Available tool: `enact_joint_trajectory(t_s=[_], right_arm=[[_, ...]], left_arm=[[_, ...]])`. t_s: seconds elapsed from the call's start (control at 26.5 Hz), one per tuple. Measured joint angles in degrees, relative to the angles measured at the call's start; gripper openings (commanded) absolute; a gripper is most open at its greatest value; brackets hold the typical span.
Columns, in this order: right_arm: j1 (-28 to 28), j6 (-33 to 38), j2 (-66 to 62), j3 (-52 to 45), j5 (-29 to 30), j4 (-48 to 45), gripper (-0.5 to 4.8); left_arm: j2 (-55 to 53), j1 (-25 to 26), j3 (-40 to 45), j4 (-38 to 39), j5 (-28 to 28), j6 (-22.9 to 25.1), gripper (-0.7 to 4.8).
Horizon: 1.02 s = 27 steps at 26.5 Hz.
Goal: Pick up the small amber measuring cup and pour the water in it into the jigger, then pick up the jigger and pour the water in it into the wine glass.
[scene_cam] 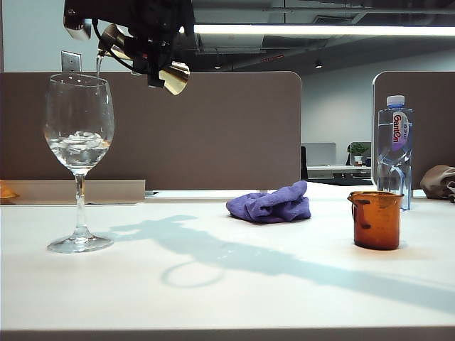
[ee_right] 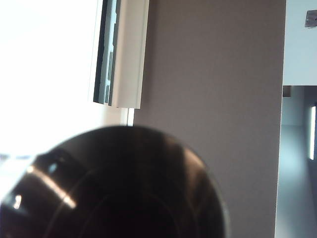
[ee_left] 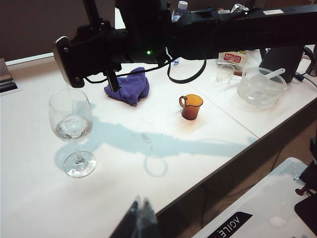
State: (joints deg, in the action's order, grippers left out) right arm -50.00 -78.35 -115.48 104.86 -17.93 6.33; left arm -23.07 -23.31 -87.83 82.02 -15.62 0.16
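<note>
The wine glass (scene_cam: 79, 135) stands at the table's left with water (scene_cam: 78, 148) in its bowl. Just above its rim, my right gripper (scene_cam: 147, 60) is shut on the gold jigger (scene_cam: 173, 77), which lies tilted with one mouth over the glass. A thin stream of water (scene_cam: 99, 66) falls from it into the bowl. In the right wrist view the jigger's dark round end (ee_right: 124, 188) hides the fingers. The small amber measuring cup (scene_cam: 377, 220) stands upright at the right, apart from both grippers. My left gripper (ee_left: 140, 218) hangs shut near the table's front edge, holding nothing.
A crumpled purple cloth (scene_cam: 271, 203) lies mid-table, behind the line between glass and cup. A clear water bottle (scene_cam: 394, 149) stands behind the amber cup. A clear bowl with a spoon (ee_left: 260, 87) and a small clear cup (ee_left: 225, 73) sit on the far side table.
</note>
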Motion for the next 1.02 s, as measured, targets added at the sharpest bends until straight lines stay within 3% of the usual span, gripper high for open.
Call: enact_joint_trajectory(t_s=[0.26,0.53,1.02], right_arm=[[-0.48,-3.91,0.0,-0.07,-0.04,-0.17,-0.01],[-1.49,-15.04,0.07,-0.07,-0.04,-3.3,-0.01],[-2.43,-20.31,1.05,-0.04,-0.35,-5.66,-0.01]], left_arm=[[0.0,-0.02,0.0,0.0,0.02,0.0,-0.02],[0.0,0.0,0.0,0.0,0.0,0.0,-0.02],[0.0,0.0,0.0,0.0,0.0,0.0,-0.02]])
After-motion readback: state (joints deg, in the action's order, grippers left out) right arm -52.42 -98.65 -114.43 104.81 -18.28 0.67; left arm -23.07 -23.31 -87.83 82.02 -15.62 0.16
